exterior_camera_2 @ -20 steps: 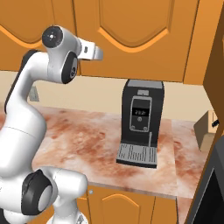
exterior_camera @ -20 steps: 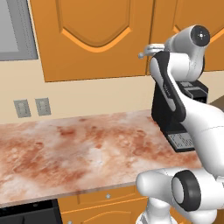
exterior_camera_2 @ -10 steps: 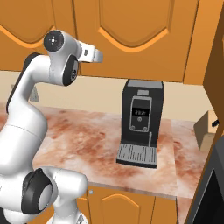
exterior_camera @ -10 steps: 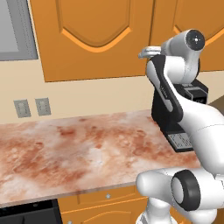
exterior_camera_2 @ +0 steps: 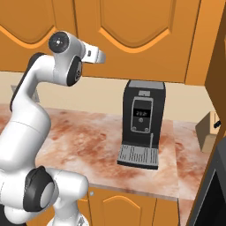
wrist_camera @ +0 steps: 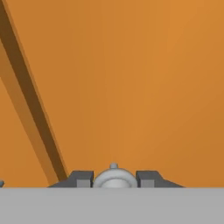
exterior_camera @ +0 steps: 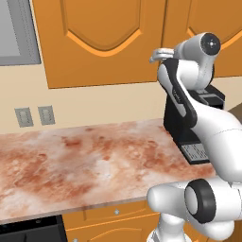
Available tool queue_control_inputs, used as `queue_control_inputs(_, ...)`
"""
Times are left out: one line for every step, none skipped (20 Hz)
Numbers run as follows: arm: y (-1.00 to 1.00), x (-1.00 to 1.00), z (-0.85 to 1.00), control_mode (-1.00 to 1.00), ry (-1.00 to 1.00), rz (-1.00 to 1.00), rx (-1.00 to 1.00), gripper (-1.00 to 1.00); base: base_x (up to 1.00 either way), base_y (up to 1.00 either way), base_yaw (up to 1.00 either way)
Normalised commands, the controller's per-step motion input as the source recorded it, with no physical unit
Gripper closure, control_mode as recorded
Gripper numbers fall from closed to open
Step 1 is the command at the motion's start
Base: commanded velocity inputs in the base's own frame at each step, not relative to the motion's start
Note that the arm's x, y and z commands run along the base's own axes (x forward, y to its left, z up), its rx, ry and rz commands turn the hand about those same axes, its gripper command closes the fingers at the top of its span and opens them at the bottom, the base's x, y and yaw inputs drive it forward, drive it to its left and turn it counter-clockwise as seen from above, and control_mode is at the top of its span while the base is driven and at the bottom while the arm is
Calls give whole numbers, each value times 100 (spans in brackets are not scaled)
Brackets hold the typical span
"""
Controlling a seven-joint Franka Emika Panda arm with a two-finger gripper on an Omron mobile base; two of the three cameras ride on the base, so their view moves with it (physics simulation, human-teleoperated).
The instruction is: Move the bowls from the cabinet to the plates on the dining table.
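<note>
The cabinet (exterior_camera: 104, 38) is an orange wall cupboard with arched-panel doors, and its doors are closed. My gripper (wrist_camera: 113, 178) is pressed up to one door (wrist_camera: 131, 87), and a small round silver knob (wrist_camera: 113, 176) sits between the two dark fingertips (wrist_camera: 81, 178). Both fingertips touch the knob's sides. From the base views, the hand (exterior_camera: 158, 54) reaches up against the lower edge of the cabinet door (exterior_camera_2: 132, 35), with the hand's tip (exterior_camera_2: 100, 55) at the wood. The bowls are hidden behind the doors. The plates and the dining table are out of view.
A black coffee machine (exterior_camera_2: 141, 123) stands on the reddish marbled counter (exterior_camera: 85, 165) below the cabinet, close to my arm's right side. Two wall outlets (exterior_camera: 35, 116) sit on the back wall. A tall orange panel (exterior_camera_2: 216, 88) rises at the far right.
The fingers have come together from wide open onto the knob. The hand has stayed at the cabinet door with only a small shift.
</note>
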Motion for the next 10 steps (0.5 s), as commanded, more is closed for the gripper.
queue_control_inputs(0, 25, 0, -100, 4, 0, 0, 100, 0, 0, 0)
queue_control_inputs(0, 13, 0, -100, 3, 0, 0, 100, 0, 0, 0)
queue_control_inputs(0, 0, 0, -100, 1, 0, 0, 100, 0, 0, 0)
queue_control_inputs(0, 0, 0, -100, 0, 0, 0, 100, 0, 0, 0)
queue_control_inputs(0, 0, 0, -100, 0, 0, 0, 100, 0, 0, 0)
queue_control_inputs(0, 0, 0, -100, 0, 0, 0, 100, 0, 0, 0)
queue_control_inputs(-1, 0, 0, -100, 0, 0, 0, 100, 0, 0, 0)
queue_control_inputs(-3, 0, 0, -100, 0, 0, 0, 100, 0, 0, 0)
queue_control_inputs(-7, -3, 0, -100, 0, 0, 0, 100, 0, 0, 0)
queue_control_inputs(-9, -10, 0, -100, -4, 0, 0, 100, 0, 0, 0)
